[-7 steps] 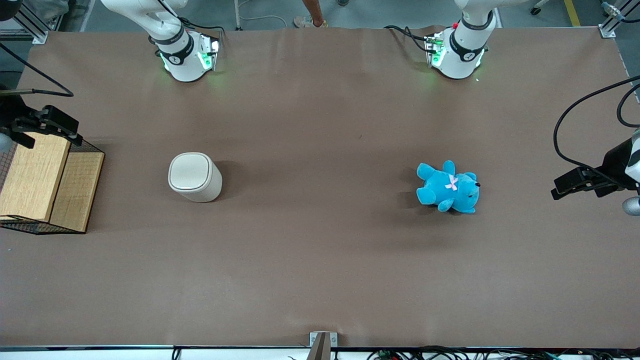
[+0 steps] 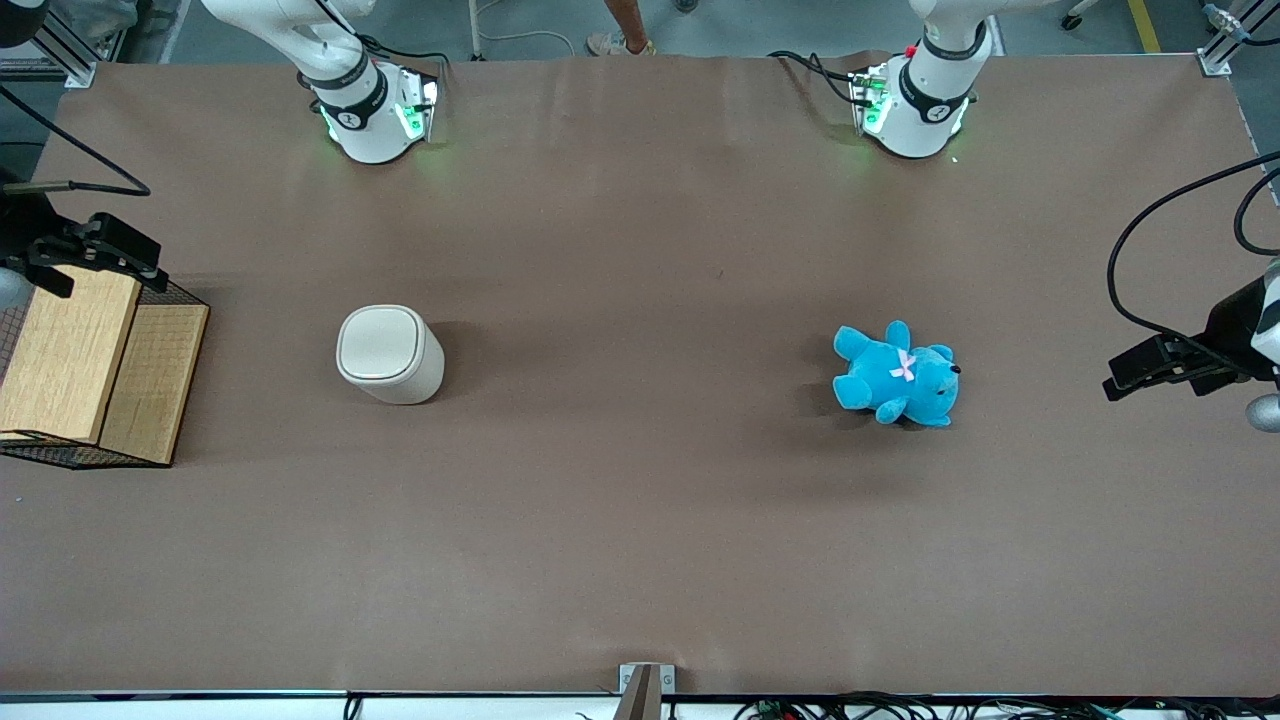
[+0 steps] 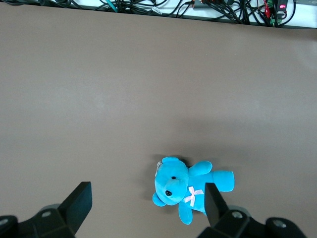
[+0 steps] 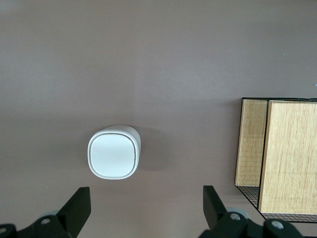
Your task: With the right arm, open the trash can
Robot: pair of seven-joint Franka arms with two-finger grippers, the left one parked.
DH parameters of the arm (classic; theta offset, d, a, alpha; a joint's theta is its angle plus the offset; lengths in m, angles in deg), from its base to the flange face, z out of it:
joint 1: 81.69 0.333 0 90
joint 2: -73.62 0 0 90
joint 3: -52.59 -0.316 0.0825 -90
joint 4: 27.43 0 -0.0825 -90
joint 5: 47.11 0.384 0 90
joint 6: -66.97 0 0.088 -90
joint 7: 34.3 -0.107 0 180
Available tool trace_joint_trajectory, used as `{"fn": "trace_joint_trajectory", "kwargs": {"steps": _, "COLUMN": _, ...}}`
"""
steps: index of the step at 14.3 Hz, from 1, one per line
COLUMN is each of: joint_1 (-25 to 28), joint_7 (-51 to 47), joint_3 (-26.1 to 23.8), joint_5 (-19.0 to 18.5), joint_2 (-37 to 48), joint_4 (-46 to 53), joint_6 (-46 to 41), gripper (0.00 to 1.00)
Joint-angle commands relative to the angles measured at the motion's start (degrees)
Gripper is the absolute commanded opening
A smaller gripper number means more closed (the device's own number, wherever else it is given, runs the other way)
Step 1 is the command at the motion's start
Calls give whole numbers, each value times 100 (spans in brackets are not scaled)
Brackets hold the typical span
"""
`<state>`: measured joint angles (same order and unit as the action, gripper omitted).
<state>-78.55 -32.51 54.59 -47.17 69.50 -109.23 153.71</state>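
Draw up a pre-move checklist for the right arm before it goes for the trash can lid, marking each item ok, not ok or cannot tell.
1. Trash can upright: ok.
2. Lid shut, waiting to be opened: ok.
3. Gripper open: ok, fingers spread wide.
4. Gripper at the lid: not ok, it hangs high by the wire basket, apart from the can.
5. Blue teddy away from the can: ok.
6. Hinge side of the lid: cannot tell.
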Motion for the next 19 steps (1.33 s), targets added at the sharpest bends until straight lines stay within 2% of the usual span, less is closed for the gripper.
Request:
{"fn": "trace_joint_trajectory", "kwargs": {"steps": 1, "joint_1": -51, "joint_7": -117, "joint_3": -68, "joint_5": -29, "joint_2": 166, "joint_4": -249, "joint_6": 36, "gripper": 60}}
{"fn": "trace_joint_trajectory", "kwargs": {"steps": 2, "joint_1": -59, "joint_7": -256, "joint_3": -68, "joint_5": -29, "joint_2": 158, "joint_4": -302, "joint_6": 45, "gripper": 40}}
{"fn": "trace_joint_trajectory", "kwargs": {"steps": 4, "joint_1": -51, "joint_7": -258, "joint_3": -76, "joint_5": -29, "joint_2": 140, "joint_4": -407, "joint_6": 80, "gripper": 8}}
{"fn": "trace_joint_trajectory", "kwargs": {"steps": 5, "joint_1": -33, "joint_7": -267, "joint_3": -76, "joint_5": -29, "joint_2": 131, "joint_4": -477, "joint_6": 80, "gripper": 1}}
{"fn": "trace_joint_trajectory", "kwargs": {"steps": 10, "joint_1": 151, "joint_7": -284, "joint_3": -103, "joint_5": 24, "joint_2": 35, "joint_4": -1311, "joint_6": 238, "gripper": 0}}
{"fn": "trace_joint_trajectory", "kwargs": {"steps": 15, "joint_1": 529, "joint_7": -293, "joint_3": -103, "joint_5": 50, "joint_2": -62, "joint_4": -2603, "joint_6": 940, "gripper": 0}}
{"fn": "trace_joint_trajectory", "kwargs": {"steps": 19, "joint_1": 705, "joint_7": -293, "joint_3": -103, "joint_5": 323, "joint_2": -404, "joint_4": -2851, "joint_6": 1415, "gripper": 0}}
